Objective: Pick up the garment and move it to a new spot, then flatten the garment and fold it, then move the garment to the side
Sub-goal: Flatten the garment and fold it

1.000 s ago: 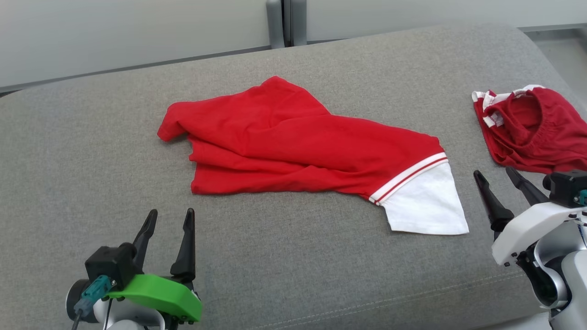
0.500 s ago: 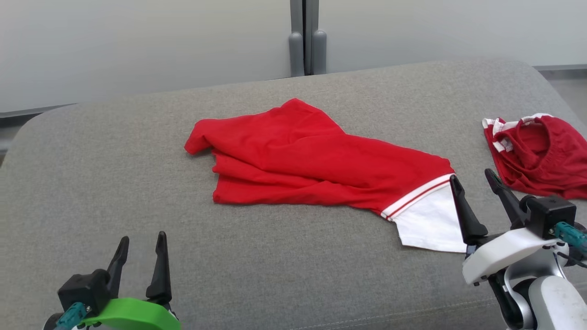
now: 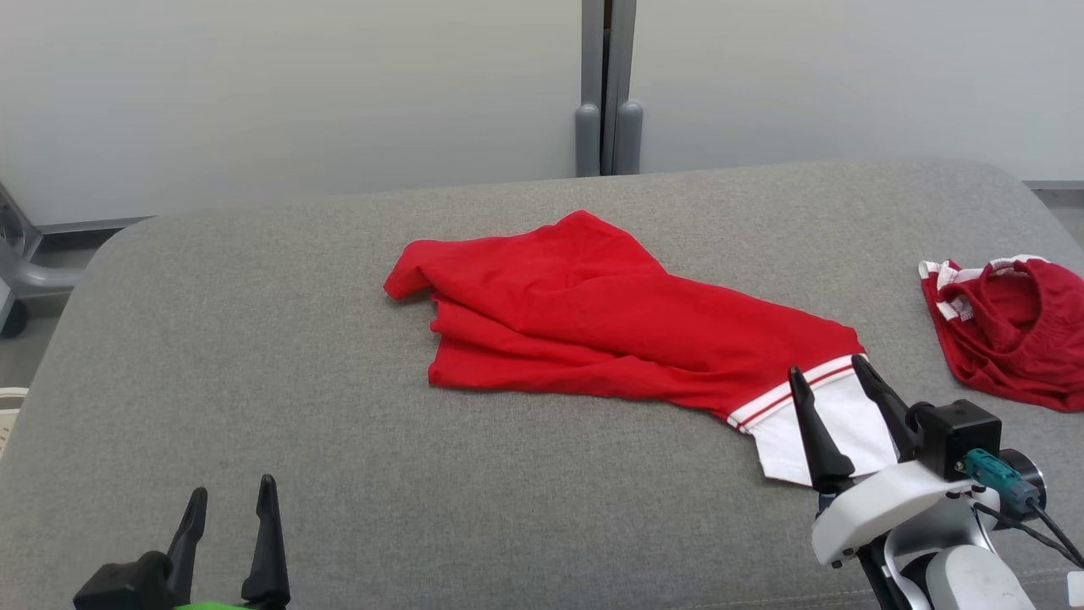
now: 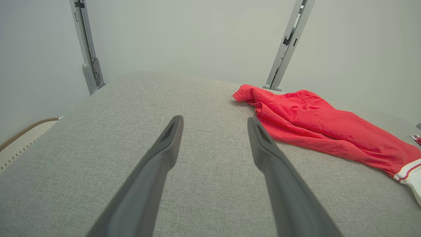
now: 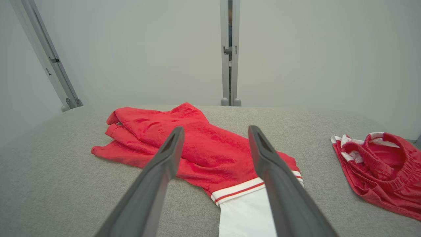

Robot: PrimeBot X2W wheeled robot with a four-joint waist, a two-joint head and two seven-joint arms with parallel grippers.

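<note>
On a grey cushion, a crumpled red garment with a white, striped cuff lies at the middle. The right gripper is poised by that cuff, spread wide and empty. The left gripper, well apart, is also open. The cloth looks light, limp and soft, so pinching the cuff's edge should lift it.

Plain pale wall along the back, flat even light, with one grey metal post upright against it. In front there's a big grey fabric pad with rounded corners. Far left - a bit of floor and a grey frame.
</note>
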